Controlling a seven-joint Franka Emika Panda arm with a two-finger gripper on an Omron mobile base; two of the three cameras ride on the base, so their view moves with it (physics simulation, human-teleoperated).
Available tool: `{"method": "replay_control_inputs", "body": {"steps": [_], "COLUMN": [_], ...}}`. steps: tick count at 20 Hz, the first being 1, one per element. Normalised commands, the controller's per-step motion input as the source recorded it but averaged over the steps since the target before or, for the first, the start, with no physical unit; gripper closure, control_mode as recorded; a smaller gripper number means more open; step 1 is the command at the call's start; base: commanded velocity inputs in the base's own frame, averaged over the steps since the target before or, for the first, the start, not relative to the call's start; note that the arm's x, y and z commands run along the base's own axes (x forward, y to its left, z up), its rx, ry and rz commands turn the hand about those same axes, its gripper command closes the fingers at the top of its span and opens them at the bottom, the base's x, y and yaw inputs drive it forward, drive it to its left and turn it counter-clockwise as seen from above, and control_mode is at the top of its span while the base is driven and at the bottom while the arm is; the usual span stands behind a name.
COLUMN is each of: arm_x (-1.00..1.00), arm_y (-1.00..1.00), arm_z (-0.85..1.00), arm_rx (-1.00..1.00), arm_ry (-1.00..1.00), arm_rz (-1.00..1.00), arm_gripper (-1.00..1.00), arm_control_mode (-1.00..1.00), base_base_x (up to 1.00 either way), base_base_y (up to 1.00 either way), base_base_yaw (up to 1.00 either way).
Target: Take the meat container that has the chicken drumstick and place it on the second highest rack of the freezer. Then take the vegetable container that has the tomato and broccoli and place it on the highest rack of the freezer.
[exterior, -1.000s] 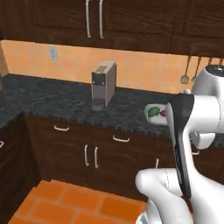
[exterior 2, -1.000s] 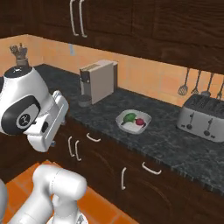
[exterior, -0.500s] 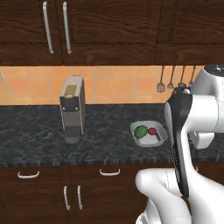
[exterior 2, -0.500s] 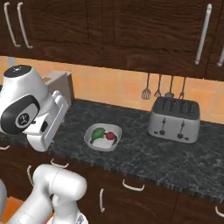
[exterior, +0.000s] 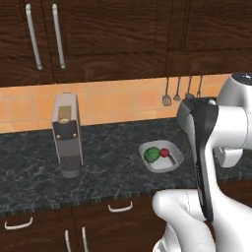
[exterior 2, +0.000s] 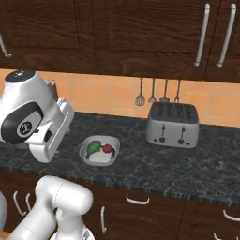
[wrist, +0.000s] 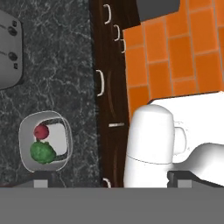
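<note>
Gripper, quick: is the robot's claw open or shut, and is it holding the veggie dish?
Gripper: open, holding nothing. The vegetable container with the tomato and broccoli sits on the counter, untouched.

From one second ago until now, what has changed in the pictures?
The base drove, so the whole view shifted: the vegetable container with broccoli and tomato now sits nearer the picture's middle, and the toaster is closer. Nothing was grasped. The container stays on the counter; the arm's pose is unchanged.
</note>
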Motion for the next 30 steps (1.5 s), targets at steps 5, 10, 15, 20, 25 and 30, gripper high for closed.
{"method": "replay_control_inputs", "body": {"steps": [5,10,15,20,25,30], "arm_x": [0.00,0.00,0.20,0.42,0.43,0.60], "arm_y": [0.00,0.00,-0.32,-0.97,-0.46,-0.08], "arm_z": [0.00,0.00,-0.01,-0.25,-0.60,-0.65], "arm_rx": [0.00,0.00,0.00,0.00,0.00,0.00], "arm_ry": [0.00,0.00,0.02,0.06,0.02,0.02], "arm_rz": [0.00,0.00,0.04,0.37,0.72,0.75], "arm_gripper": [-1.00,-1.00,-1.00,-1.00,-1.00,-1.00], "arm_control_mode": [1.00,1.00,-1.00,-1.00,-1.00,-1.00], "base_base_x": [0.44,0.57,0.14,0.00,0.00,0.00], "base_base_y": [0.32,0.00,0.00,0.00,0.00,0.00], "base_base_yaw": [-0.01,0.00,0.00,0.00,0.00,0.00]}}
